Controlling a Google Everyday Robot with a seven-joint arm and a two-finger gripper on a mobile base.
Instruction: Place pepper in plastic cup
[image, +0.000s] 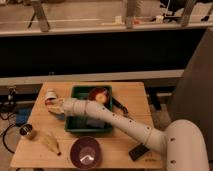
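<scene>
where it hovers beside the plastic cup (50, 94), the gripper (53, 105) hides its grip state.

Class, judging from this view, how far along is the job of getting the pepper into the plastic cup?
Done: the arm has reached across the green tray to the table's left side. In hand: the gripper sits by the plastic cup, something orange-red, likely the pepper, at its tip. Left: the pepper is not visibly inside the cup.

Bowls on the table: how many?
2. Purple bowl at the front edge; dark red dish in the green tray. The arm may hide more. Pincer is at the table's left, near the cup.
</scene>
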